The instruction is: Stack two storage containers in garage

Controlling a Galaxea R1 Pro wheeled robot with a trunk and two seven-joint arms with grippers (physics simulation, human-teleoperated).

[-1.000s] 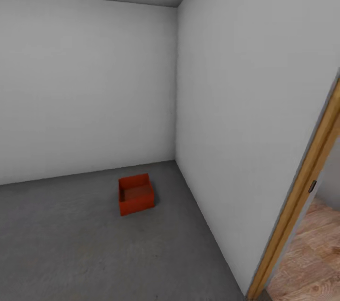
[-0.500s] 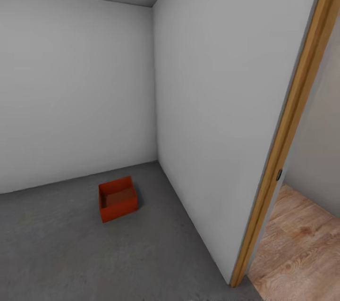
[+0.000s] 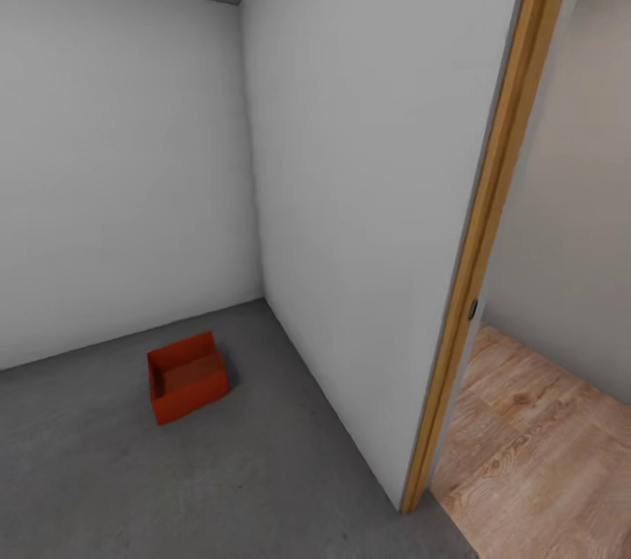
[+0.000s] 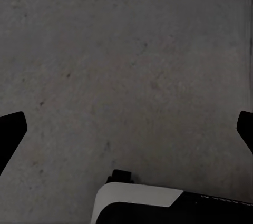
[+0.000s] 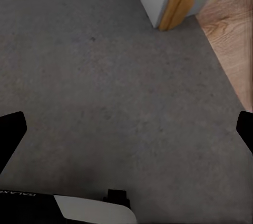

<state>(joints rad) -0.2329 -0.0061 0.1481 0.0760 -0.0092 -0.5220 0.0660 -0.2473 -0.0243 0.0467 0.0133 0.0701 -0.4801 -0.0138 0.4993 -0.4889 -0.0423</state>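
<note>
The whole head view has swung to the right over the last second: the corner of the garage and the bin in it have slid toward the left of the picture and more of the doorway has opened up at the right, which reads as the camera turning, not the things moving. The garage's pale grey walls (image 3: 131, 165) meet in that corner, and the dark concrete floor (image 3: 263, 489) runs to a wood door frame (image 3: 491, 217), beyond which light wood planks (image 3: 543, 454) begin. One red-orange storage container (image 3: 185, 376) sits upright on the concrete near the corner, close to both walls but touching neither, open side up and nothing in it. The second container is yet to be fetched, so the task looks about half done. Thin straight walls and no lid suggest a light, fairly stiff bin with smooth, possibly slippery sides; squeezing two opposite walls from outside, one gripper each, seems the safest hold. The left gripper (image 4: 126, 129) and right gripper (image 5: 126, 129) hang over bare concrete, fingers spread wide, holding nothing.
</note>
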